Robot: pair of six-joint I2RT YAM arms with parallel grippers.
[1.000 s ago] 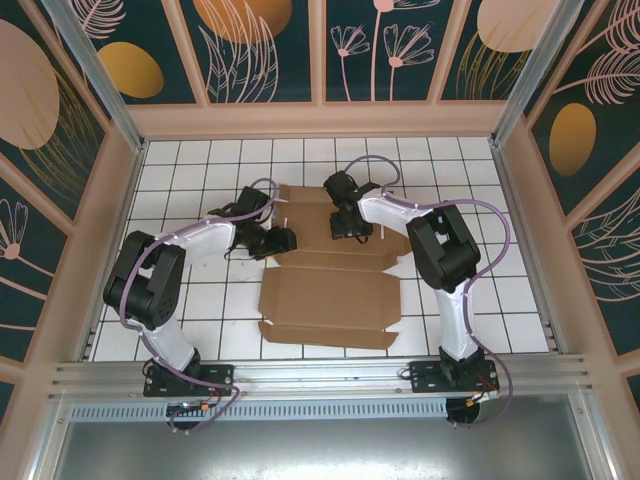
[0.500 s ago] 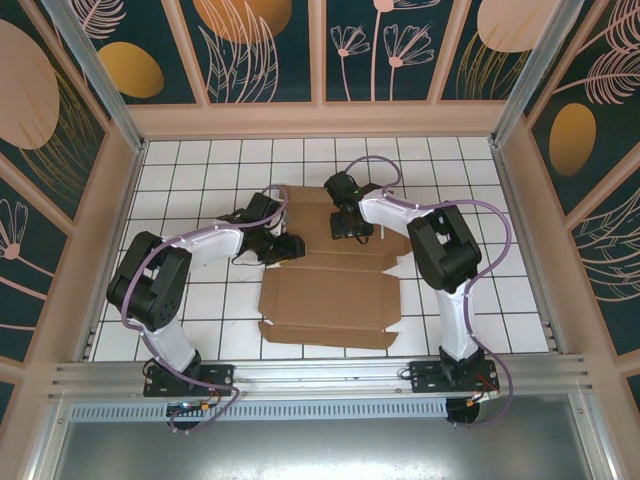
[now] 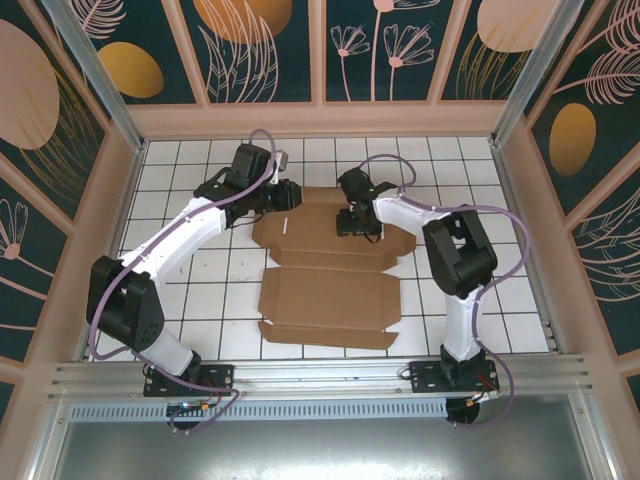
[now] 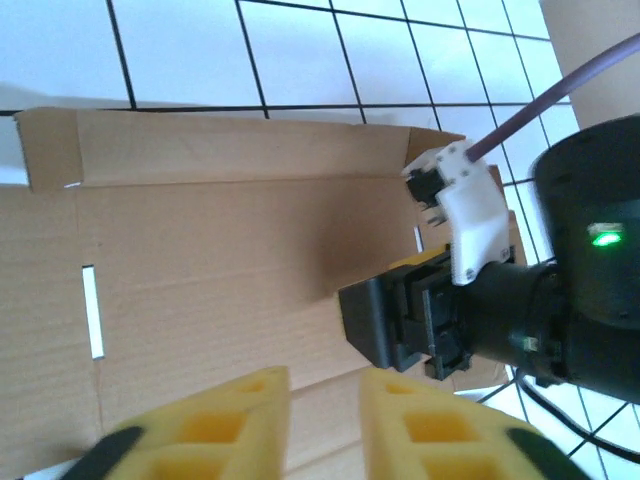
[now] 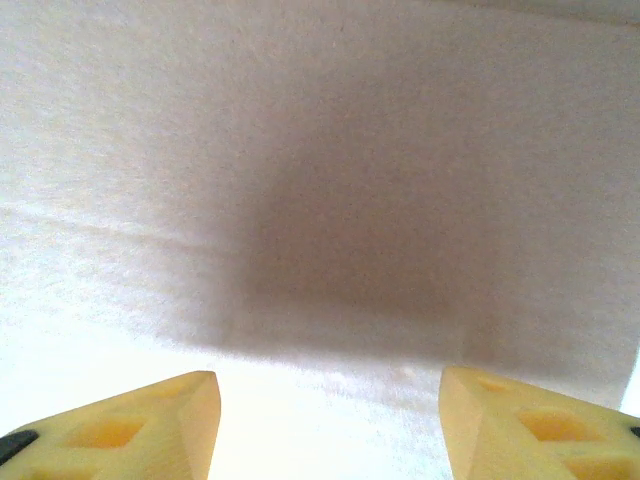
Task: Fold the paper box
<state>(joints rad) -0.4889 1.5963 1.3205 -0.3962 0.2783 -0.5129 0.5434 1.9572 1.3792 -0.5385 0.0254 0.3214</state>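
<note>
The paper box (image 3: 325, 290) lies pretty much flat on the tabletop (image 3: 200, 160), no walls up yet, so nearly all the folding looks left to do; right pincer (image 3: 357, 228) sits low over the box's far half, fingers spread wide; left pincer (image 3: 290, 196) hovers at its far-left corner, fingers slightly apart, holding nothing.

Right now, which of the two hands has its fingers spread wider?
The right hand: its yellow fingers stand far apart, with the paper box showing broadly between them. The left hand leaves only a narrow gap between its fingers.
</note>
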